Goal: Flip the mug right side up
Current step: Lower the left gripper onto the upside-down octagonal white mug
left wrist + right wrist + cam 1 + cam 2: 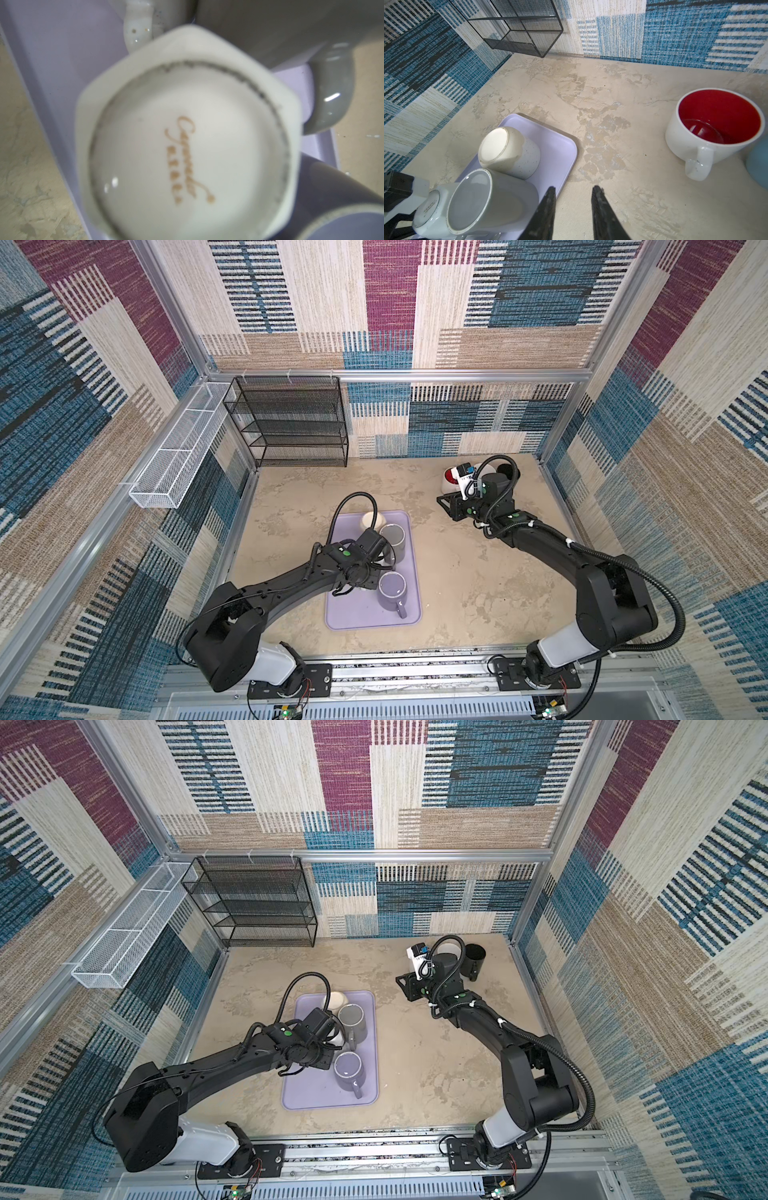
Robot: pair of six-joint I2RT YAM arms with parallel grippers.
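On the lavender tray [365, 616] [556, 149] a white six-sided mug [187, 145] [429, 209] stands upside down, its base with gold lettering facing the left wrist camera. My left gripper [374, 568] hangs right over it. It is partly open, but whether it is still closing and any grip are unclear. Beside the white mug, a grey mug [392, 541] [483, 201] and a cream speckled mug [371, 520] [508, 151] are also bottom up. A purple mug [392, 591] stands upside down at the tray's front. My right gripper [574, 189] [446, 502] is open and empty, over bare table right of the tray.
A white mug with a red inside [679, 141] [451, 479] stands upright at the back right, next to a light blue object [758, 162] and a black mug [476, 959]. A black mesh rack [291, 423] and a white wire basket [178, 456] line the back left.
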